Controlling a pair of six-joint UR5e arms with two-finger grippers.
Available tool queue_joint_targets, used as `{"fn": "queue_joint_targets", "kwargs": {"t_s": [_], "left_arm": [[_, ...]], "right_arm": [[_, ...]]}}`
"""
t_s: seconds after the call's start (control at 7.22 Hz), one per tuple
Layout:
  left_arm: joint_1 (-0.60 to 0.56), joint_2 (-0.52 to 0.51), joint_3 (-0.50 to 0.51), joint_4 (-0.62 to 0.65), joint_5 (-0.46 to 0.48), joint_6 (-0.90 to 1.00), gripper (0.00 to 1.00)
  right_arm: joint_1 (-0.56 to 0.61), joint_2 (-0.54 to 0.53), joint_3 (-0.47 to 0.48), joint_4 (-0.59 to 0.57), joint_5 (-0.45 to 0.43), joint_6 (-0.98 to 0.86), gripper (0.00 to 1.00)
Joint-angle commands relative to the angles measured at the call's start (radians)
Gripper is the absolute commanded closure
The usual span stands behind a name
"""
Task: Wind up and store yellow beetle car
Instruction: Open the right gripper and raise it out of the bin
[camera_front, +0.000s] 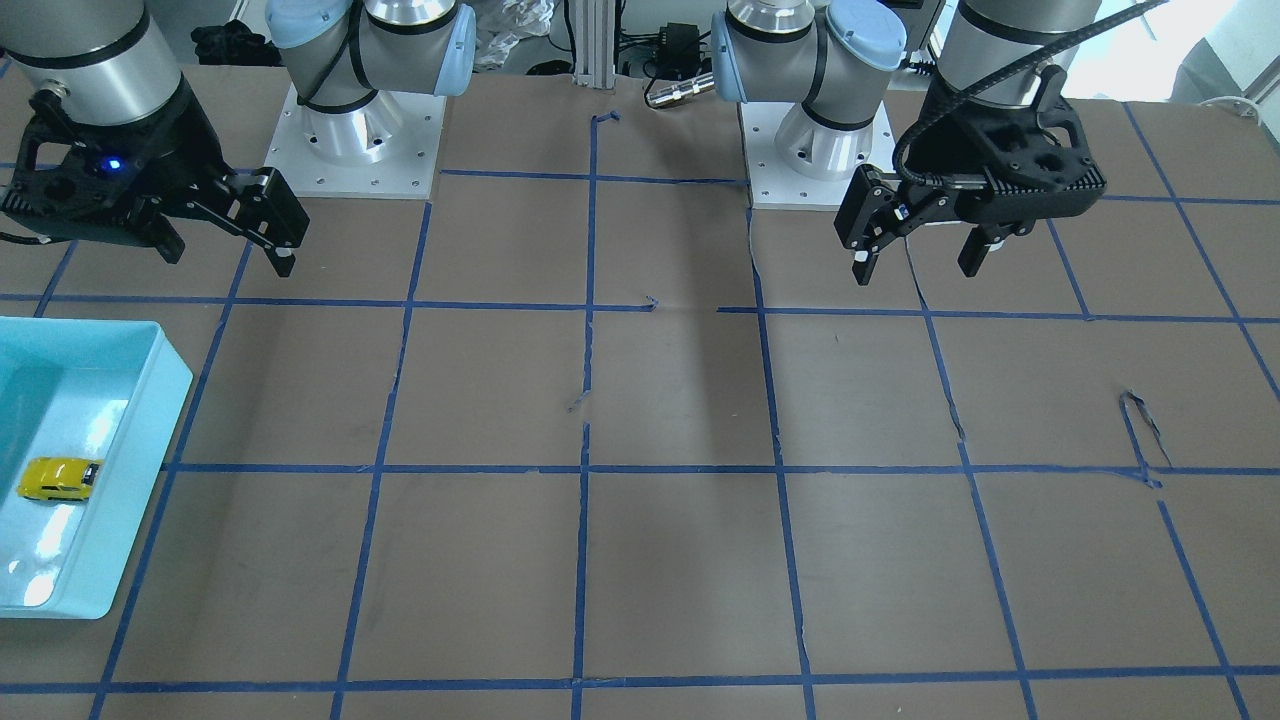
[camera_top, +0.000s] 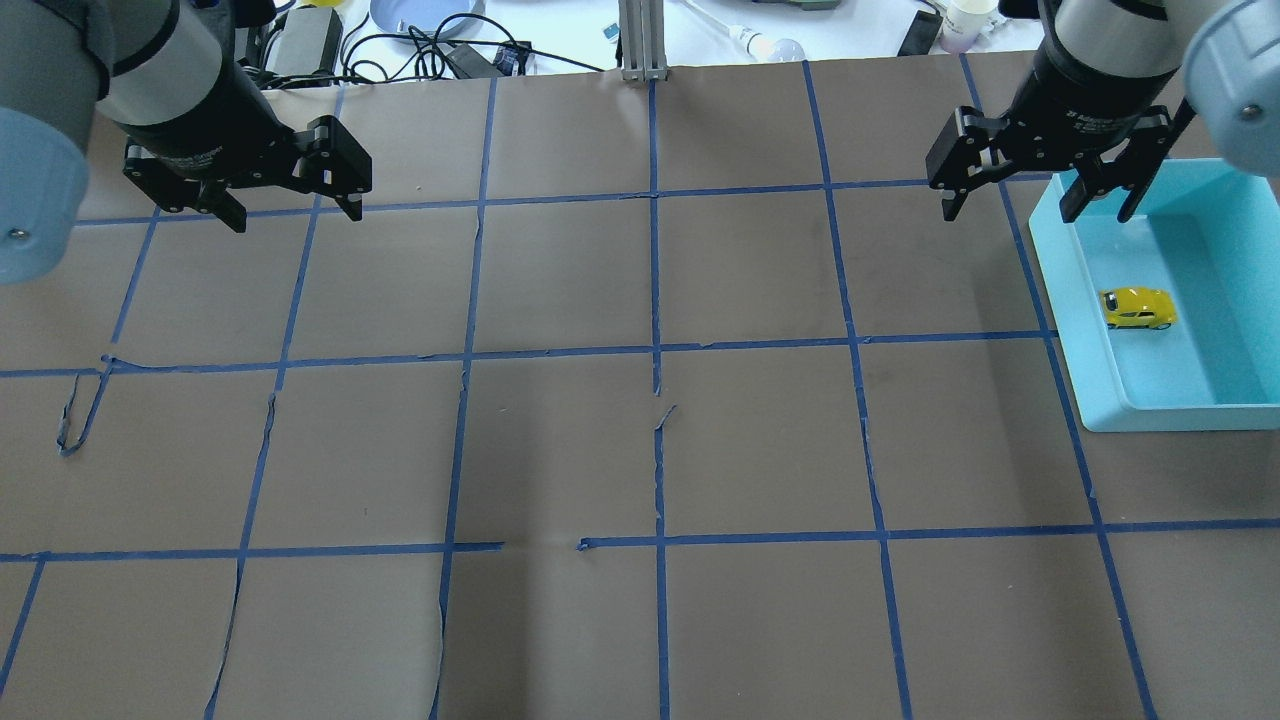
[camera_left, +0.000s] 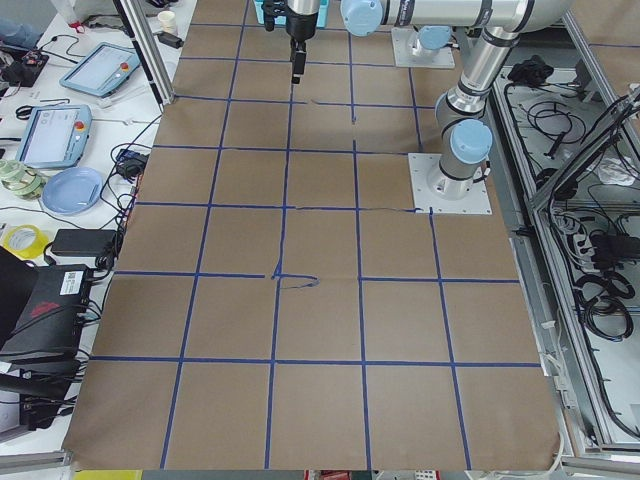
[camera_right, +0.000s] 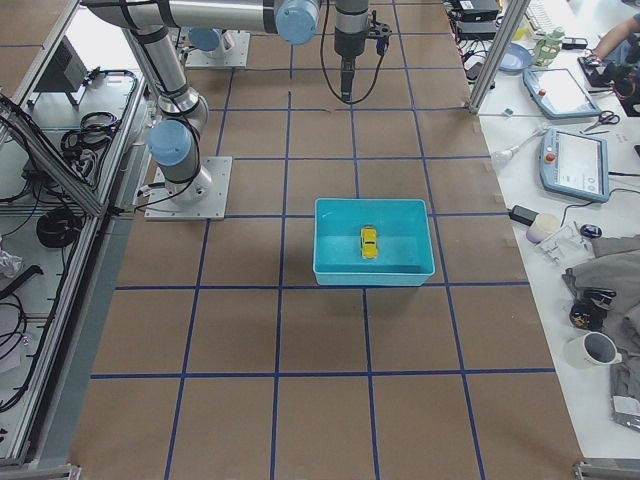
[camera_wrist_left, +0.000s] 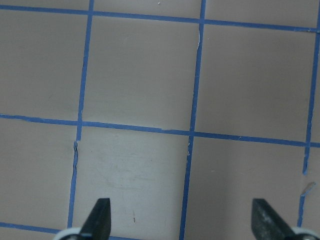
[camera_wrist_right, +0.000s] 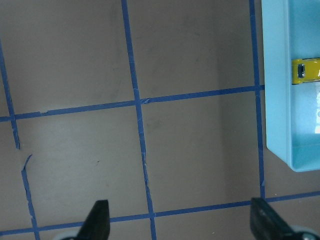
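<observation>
The yellow beetle car (camera_top: 1137, 307) lies inside a light blue bin (camera_top: 1060, 290) at the table's right side, near the bin's inner wall. The car also shows in the front view (camera_front: 60, 478), the right side view (camera_right: 368, 242) and at the edge of the right wrist view (camera_wrist_right: 306, 71). My right gripper (camera_top: 1010, 212) hangs open and empty beside the bin's near left corner, apart from the car. My left gripper (camera_top: 295, 217) hangs open and empty over the far left of the table. In the front view both grippers, left (camera_front: 916, 272) and right (camera_front: 228, 258), are clear of the table.
Brown paper with a blue tape grid (camera_top: 655, 360) covers the table. Both arm bases (camera_front: 355, 140) (camera_front: 820, 150) stand at the robot's side. Cables, a plate (camera_top: 425, 12) and a cup (camera_top: 965, 20) lie past the far edge. Tablets (camera_left: 55, 135) sit on side benches.
</observation>
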Motion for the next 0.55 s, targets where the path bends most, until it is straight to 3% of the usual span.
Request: {"fn": "queue_joint_targets", "kwargs": {"t_s": [0.0,0.42], "left_arm": [[0.001,0.0,0.0,-0.001,-0.001,0.0,0.0],[0.0,0.0,0.0,-0.001,-0.001,0.0,0.0]], "right_arm": [[0.037,0.0,0.001,0.036,0.001,0.018,0.0],[0.043,0.006,0.001,0.032,-0.001,0.042,0.0]]}}
